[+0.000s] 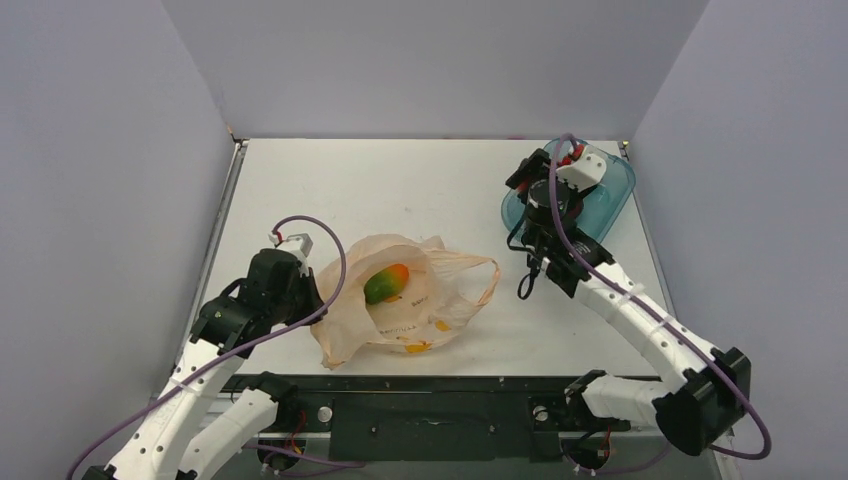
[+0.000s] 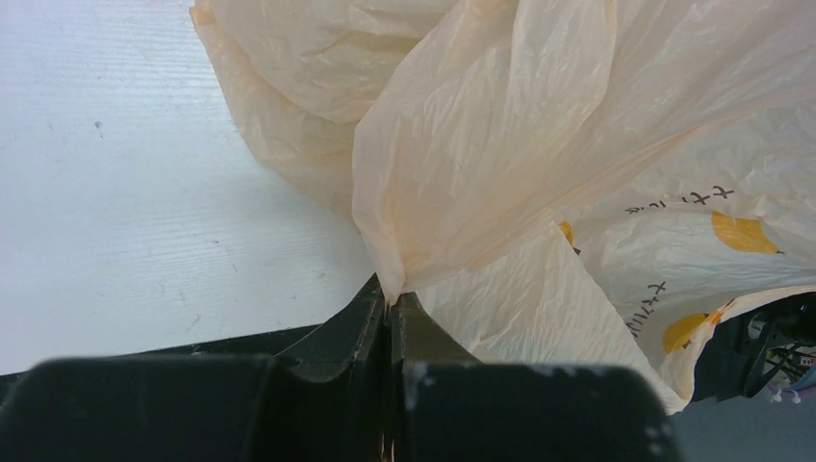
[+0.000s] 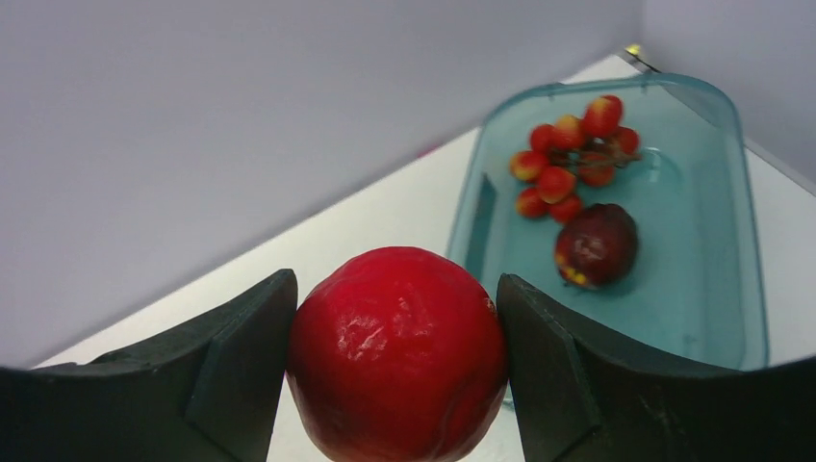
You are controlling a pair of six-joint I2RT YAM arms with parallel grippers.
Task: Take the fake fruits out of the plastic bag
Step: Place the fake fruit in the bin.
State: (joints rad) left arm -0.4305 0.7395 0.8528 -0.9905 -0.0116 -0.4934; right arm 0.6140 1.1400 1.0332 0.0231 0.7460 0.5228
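The pale-orange plastic bag [image 1: 400, 300] lies near the table's front, its mouth open to the right. An orange-green mango [image 1: 386, 283] shows inside it. My left gripper [image 1: 312, 296] is shut on the bag's left edge; in the left wrist view the film [image 2: 481, 144] rises from between the closed jaws [image 2: 393, 300]. My right gripper [image 1: 530, 180] hovers at the left rim of the teal tub and is shut on the red round ball [image 3: 396, 351]. In the tub lie the red berry cluster [image 3: 573, 154] and the dark maroon fruit [image 3: 597, 245]. The yellow-green fruit is not visible.
The teal translucent tub [image 1: 612, 195] stands at the back right [image 3: 717, 289]. Grey walls enclose the table at the back and on both sides. A black rail runs along the front edge [image 1: 430, 385].
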